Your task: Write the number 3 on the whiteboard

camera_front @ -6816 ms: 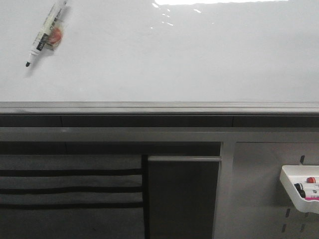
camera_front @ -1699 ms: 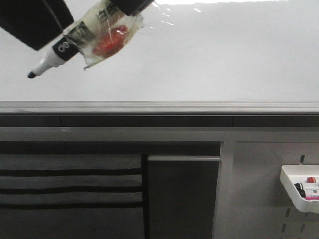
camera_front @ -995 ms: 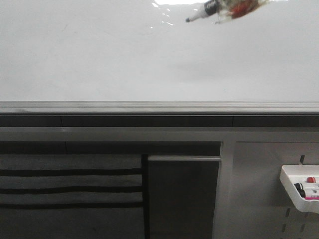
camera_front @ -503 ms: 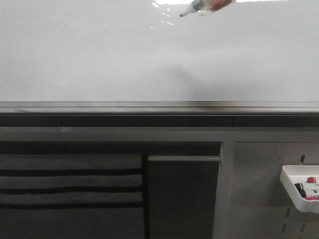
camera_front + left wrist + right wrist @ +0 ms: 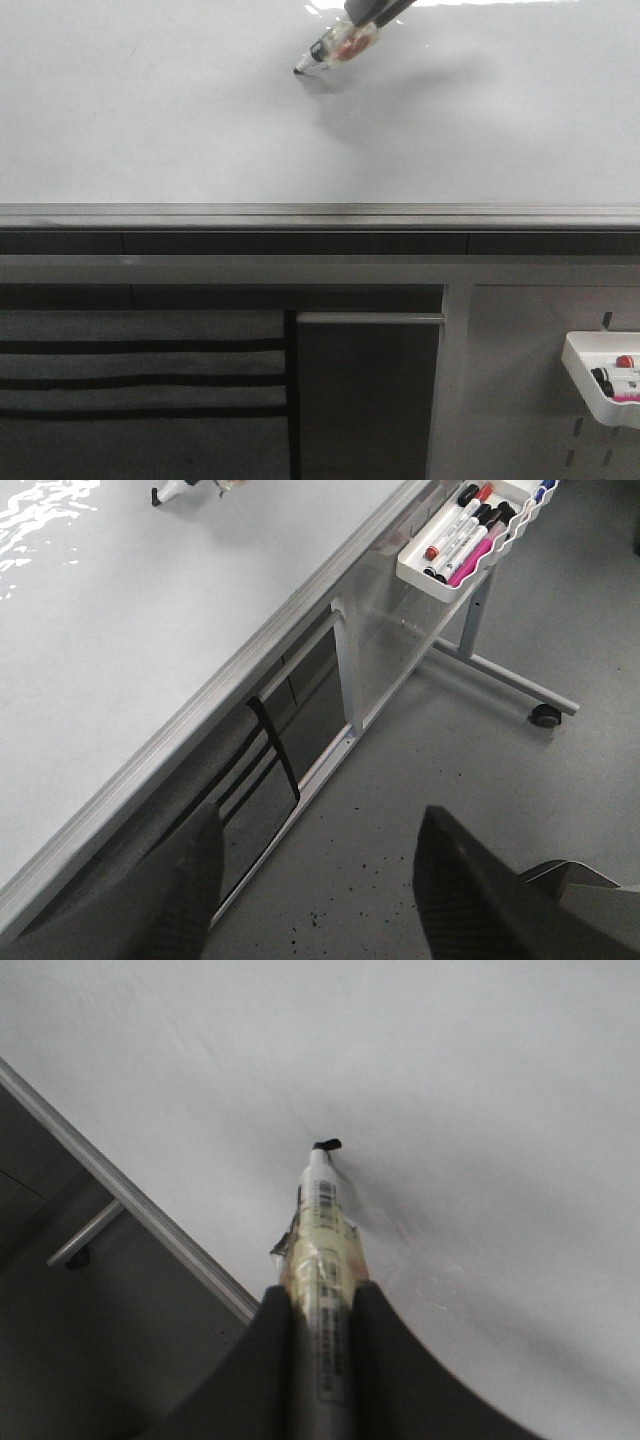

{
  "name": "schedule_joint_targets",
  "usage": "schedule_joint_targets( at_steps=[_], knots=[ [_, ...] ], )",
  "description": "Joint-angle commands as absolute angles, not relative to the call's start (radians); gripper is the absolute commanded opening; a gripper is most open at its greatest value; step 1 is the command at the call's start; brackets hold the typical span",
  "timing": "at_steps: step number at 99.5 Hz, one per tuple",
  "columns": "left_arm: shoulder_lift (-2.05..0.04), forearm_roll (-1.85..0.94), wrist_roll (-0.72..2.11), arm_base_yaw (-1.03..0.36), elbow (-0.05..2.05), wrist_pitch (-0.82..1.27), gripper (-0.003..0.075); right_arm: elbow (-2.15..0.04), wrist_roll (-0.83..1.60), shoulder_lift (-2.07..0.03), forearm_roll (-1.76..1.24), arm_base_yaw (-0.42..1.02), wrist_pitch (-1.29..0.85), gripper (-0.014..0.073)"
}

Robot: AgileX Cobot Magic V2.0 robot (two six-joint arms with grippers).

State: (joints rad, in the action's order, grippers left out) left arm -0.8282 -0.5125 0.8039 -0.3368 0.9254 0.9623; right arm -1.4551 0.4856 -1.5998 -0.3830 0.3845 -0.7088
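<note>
The whiteboard (image 5: 150,120) is a large glossy white board with a grey rail (image 5: 320,214) along its near edge. My right gripper (image 5: 368,10) comes in from the top and is shut on a black-tipped marker (image 5: 337,47) wrapped in clear tape. The marker's tip (image 5: 298,70) rests at or just above the board. In the right wrist view, my right gripper (image 5: 322,1310) clamps the marker (image 5: 322,1230), whose tip (image 5: 325,1145) touches the whiteboard (image 5: 480,1080). No number 3 shows on the board. My left gripper (image 5: 320,880) hangs open and empty over the floor beside the whiteboard (image 5: 120,620).
A white tray (image 5: 600,385) with several markers hangs on the grey perforated panel at lower right; it also shows in the left wrist view (image 5: 470,535). Below the rail are a dark frame and black straps (image 5: 140,380). A caster foot (image 5: 545,715) stands on the floor.
My right gripper brought the marker from the top edge down and to the left, and its tip now reaches the board. A shadow has grown beneath it.
</note>
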Motion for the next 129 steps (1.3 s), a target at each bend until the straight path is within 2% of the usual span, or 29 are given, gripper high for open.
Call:
schedule_joint_targets(
  at_steps=[1,23,24,39,49,60,78,109,129],
  knots=[
    [-0.827,-0.556,0.793,-0.332,0.952,0.906,0.0391,-1.488,0.479,-1.570,-0.348,0.356,-0.651,-0.0047],
    [-0.827,-0.556,0.793,-0.332,0.952,0.906,0.0391,-1.473,0.472,-1.547,-0.351,0.320,-0.768,-0.0047],
    [-0.827,-0.556,0.793,-0.332,0.952,0.906,0.0391,-1.508,0.560,-1.595,-0.411,0.473,-0.795,-0.0047],
    [-0.827,-0.556,0.793,-0.332,0.952,0.906,0.0391,-1.412,0.647,-1.467,-0.453,0.525,-0.891,-0.0047],
    [-0.827,-0.556,0.801,-0.332,0.952,0.887,0.0391,-1.297,0.663,-1.375,-0.453,0.570,-0.834,-0.0047],
    [-0.827,-0.552,0.856,-0.332,0.952,0.740,0.0391,-1.201,0.741,-1.292,-0.453,0.628,-0.810,-0.0047],
    [-0.827,-0.552,0.856,-0.332,0.952,0.586,0.0391,-1.176,0.758,-1.239,-0.453,0.666,-0.799,-0.0047],
    [-0.829,-0.591,0.856,-0.332,0.952,0.565,0.0391,-1.176,0.997,-1.237,-0.453,0.666,-0.632,-0.0047],
    [-0.886,-0.628,0.994,-0.390,0.952,0.683,0.0391,-1.176,1.062,-1.237,-0.453,0.672,-0.636,-0.0047]
  ],
)
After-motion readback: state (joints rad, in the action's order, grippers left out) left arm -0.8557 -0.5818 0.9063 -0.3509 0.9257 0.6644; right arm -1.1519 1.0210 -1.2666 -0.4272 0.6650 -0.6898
